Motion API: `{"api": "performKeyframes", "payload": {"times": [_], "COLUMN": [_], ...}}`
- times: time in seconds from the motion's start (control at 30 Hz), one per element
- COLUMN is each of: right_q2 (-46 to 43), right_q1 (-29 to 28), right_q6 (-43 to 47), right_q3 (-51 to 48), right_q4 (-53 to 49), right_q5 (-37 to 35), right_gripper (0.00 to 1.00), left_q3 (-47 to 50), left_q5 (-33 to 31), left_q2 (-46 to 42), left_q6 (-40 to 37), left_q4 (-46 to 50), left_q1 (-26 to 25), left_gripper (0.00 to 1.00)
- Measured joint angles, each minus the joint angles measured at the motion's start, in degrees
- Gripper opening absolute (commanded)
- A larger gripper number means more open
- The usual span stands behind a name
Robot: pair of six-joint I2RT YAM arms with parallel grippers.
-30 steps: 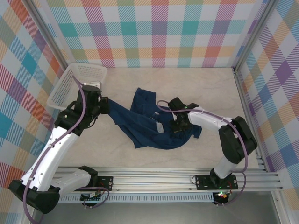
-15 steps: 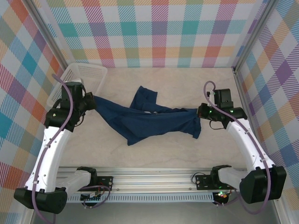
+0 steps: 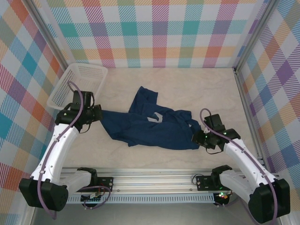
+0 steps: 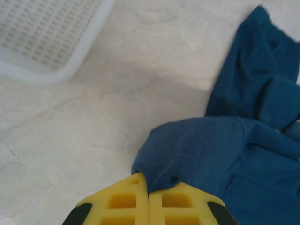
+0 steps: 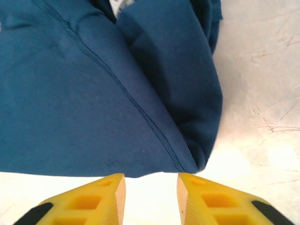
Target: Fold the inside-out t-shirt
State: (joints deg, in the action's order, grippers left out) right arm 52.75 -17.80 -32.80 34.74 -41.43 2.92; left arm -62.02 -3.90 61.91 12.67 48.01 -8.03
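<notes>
We see the t-shirt (image 3: 150, 126) lying rumpled across the middle of the worktop (image 3: 197, 89), its dark blue cloth bunched in folds, with a small pale patch (image 3: 153, 118) showing near its centre. One part of it reaches toward the far side.

The white basket (image 3: 77, 84) sits in the far left corner, tilted against the checked wall (image 3: 28, 70) and apart from the shirt. Bare worktop lies between them. Nothing stands between either arm and the cloth.

The left fingers (image 3: 97, 115) are clenched on the shirt's left end. From the left wrist we see the yellow pads pressed together with a fold of blue fabric pinched at their tips. The right fingers (image 3: 196, 137) are at the shirt's right edge. From the right wrist they stand apart with nothing between them, and the hem lies just beyond their tips.

Half a second ago the shirt was stretched between the two arms and the right fingers gripped its right end. Now they have released it, the right arm has dropped toward the near rail (image 3: 159, 176), and the cloth lies slack. The left arm has drawn away from the basket.
</notes>
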Motion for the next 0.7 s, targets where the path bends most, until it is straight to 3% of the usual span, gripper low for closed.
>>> {"api": "performKeyframes", "payload": {"times": [0.1, 0.33, 0.7], "right_q2": [2.36, 21.9, 38.73], "right_q1": [-1.7, -5.49, -14.75], "right_q6": [1.29, 9.31, 15.8], "right_q3": [2.58, 14.78, 22.8], "right_q4": [2.64, 9.73, 8.9], "right_q5": [-1.33, -4.83, -18.91], "right_gripper": [0.45, 0.49, 0.56], "left_q3": [0.5, 1.05, 1.57], "left_q5": [0.52, 1.55, 3.08], "left_q2": [0.24, 0.24, 0.28], "left_q6": [0.02, 0.11, 0.2], "left_q4": [-0.28, -1.88, -3.5], "left_q1": [0.0, 0.0, 0.0], "left_gripper": [0.0, 0.0, 0.0]}}
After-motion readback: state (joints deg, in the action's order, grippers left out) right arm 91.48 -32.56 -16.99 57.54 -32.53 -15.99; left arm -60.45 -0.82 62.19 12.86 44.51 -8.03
